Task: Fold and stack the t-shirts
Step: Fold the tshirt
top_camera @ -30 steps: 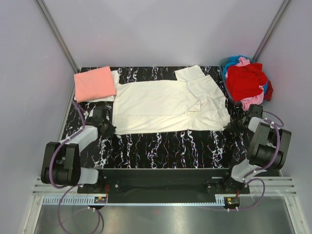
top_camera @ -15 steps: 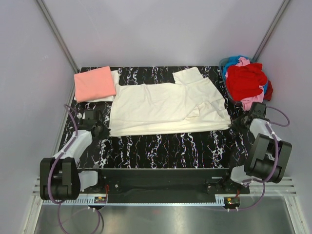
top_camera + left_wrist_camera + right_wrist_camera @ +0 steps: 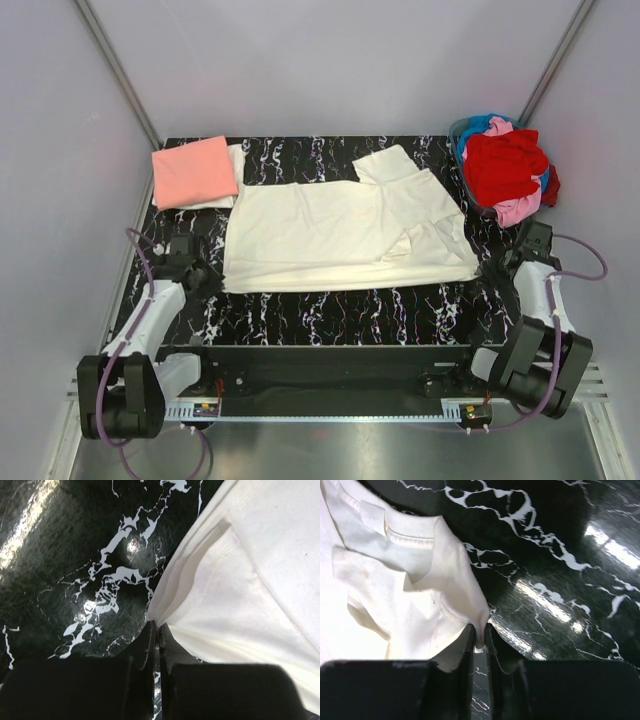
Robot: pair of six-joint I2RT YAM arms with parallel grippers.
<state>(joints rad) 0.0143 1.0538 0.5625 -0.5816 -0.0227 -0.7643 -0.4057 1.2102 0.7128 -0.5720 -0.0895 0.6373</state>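
A large cream t-shirt (image 3: 340, 225) lies spread across the black marble table, its top part folded over. My left gripper (image 3: 213, 280) is shut on the shirt's near left corner (image 3: 165, 615). My right gripper (image 3: 484, 268) is shut on its near right corner (image 3: 480, 625). A folded salmon-pink t-shirt (image 3: 194, 170) lies on a folded white one (image 3: 234, 172) at the far left corner. Red (image 3: 505, 165), pink (image 3: 515, 210) and blue (image 3: 482, 122) t-shirts are heaped at the far right.
The heap sits in a basket (image 3: 458, 140) at the table's far right corner. Grey walls close in the table on three sides. A strip of bare marble table (image 3: 340, 315) runs along the near edge in front of the shirt.
Both grippers have pulled the cream shirt's near edge toward the table's front, and the shirt has slid nearer and stretched flatter. Both arms have drawn back.
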